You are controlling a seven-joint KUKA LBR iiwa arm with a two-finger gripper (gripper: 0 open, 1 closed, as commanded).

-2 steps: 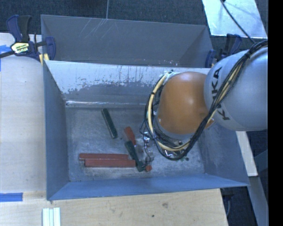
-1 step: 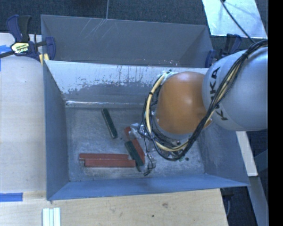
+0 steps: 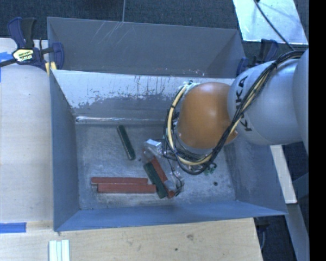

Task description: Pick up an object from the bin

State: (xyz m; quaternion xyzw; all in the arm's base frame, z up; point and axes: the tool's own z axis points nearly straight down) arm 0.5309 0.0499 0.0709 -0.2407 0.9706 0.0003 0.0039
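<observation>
My gripper [image 3: 156,147] hangs under the arm's orange cover, low over the bin's floor right of the middle. Just below it lie a dark green stick [image 3: 154,177] and a red-brown stick [image 3: 161,173], side by side and slanting down to the right. They lie right against the gripper's lower end, and I cannot see whether it holds either. A second dark green stick [image 3: 126,142] lies apart to the upper left. Two long red-brown bars [image 3: 125,185] lie flat along the front, their right ends meeting the slanted pair.
The arm and its orange cover with cables hide the bin's right middle. Bare floor shows at the left and at the front right corner. The sloped walls rise close behind the gripper.
</observation>
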